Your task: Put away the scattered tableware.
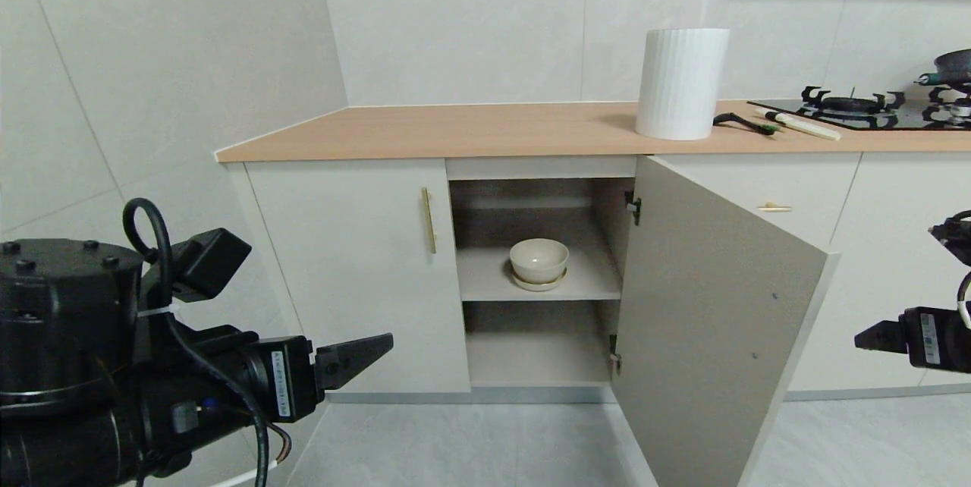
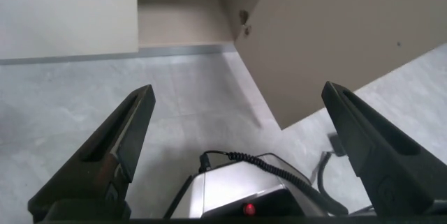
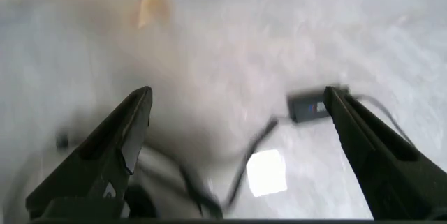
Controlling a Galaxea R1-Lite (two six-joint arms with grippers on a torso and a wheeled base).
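A cream bowl (image 1: pixel 538 259) sits on a small plate (image 1: pixel 538 283) on the middle shelf of the open cabinet (image 1: pixel 531 282). The cabinet door (image 1: pixel 705 320) hangs swung out to the right. My left gripper (image 1: pixel 356 362) is low at the left, in front of the closed door, open with nothing between its fingers (image 2: pixel 112 154). My right gripper (image 1: pixel 872 337) is at the far right beside the open door, also open and empty, its fingers (image 3: pixel 105 151) spread wide over the floor.
On the wooden counter (image 1: pixel 485 130) stands a white ribbed cylinder (image 1: pixel 680 83), with chopsticks (image 1: pixel 800 124) and a dark utensil (image 1: pixel 743 123) beside a gas hob (image 1: pixel 872 108). Grey tiled floor (image 2: pixel 174 91) lies below the cabinets. A cable and small box (image 3: pixel 314 105) lie on the floor.
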